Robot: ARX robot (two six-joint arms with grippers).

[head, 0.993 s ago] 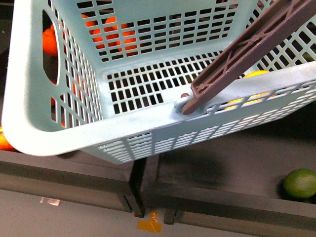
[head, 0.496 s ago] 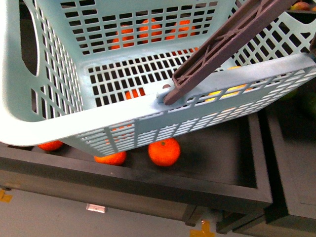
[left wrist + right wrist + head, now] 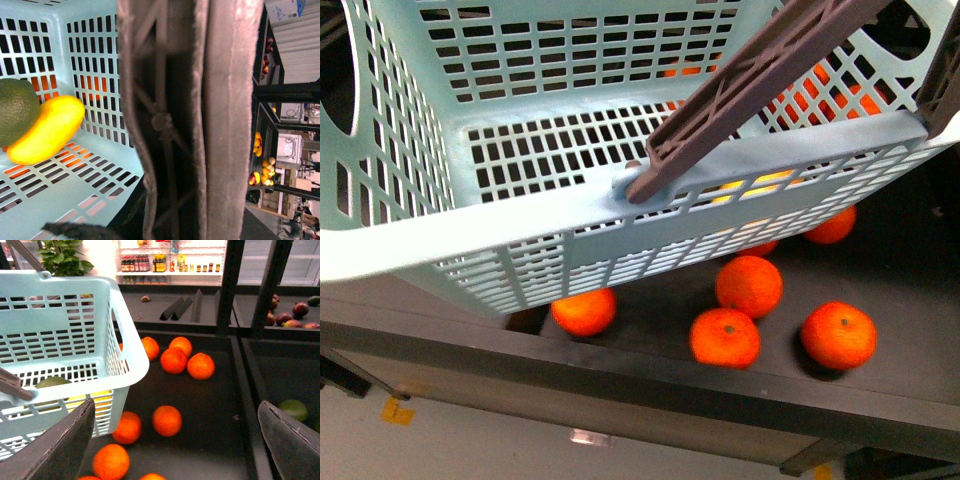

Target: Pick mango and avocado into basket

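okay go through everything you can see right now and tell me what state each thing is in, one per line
basket: held up above the tray of oranges, handle raised.
handle: fills the left wrist view; only the tip of the left gripper can be seen.
mango: lying inside the basket, on its floor.
avocado: inside the basket, touching the mango.
oranges: loose in the dark tray, outside the basket.
right gripper: open, holding nothing, over the oranges.
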